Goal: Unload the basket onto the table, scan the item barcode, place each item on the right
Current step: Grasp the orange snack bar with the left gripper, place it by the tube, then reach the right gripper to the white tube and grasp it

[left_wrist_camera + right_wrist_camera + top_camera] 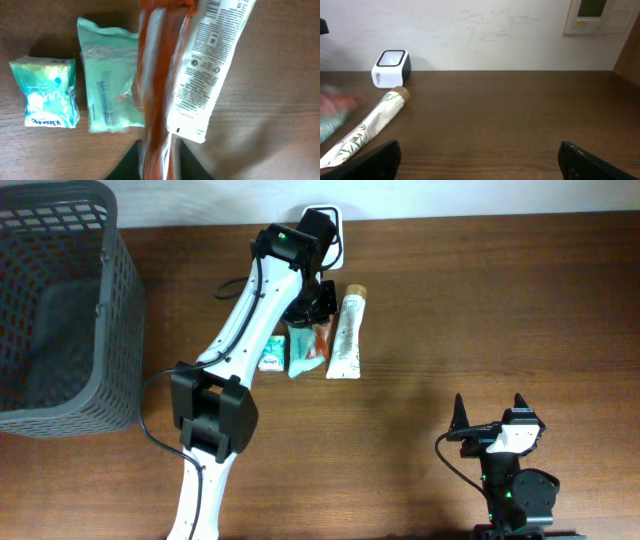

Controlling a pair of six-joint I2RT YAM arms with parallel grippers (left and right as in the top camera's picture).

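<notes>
An orange packet (157,75) hangs blurred between the fingers of my left gripper (159,144). The jaws stand slightly parted, with a thin gap at the right finger. From overhead the left gripper (318,308) is over the row of items, the orange packet (320,340) beneath it. The white barcode scanner (325,218) stands at the table's back edge behind the left arm, and the right wrist view shows the scanner (391,67) at far left. My right gripper (490,412) rests open and empty near the front right.
A white printed tube (205,70) lies right of the packet. Left of it lie a pale green wipes pack (107,80) and a small tissue pack (47,92). A grey mesh basket (60,310) fills the table's left end.
</notes>
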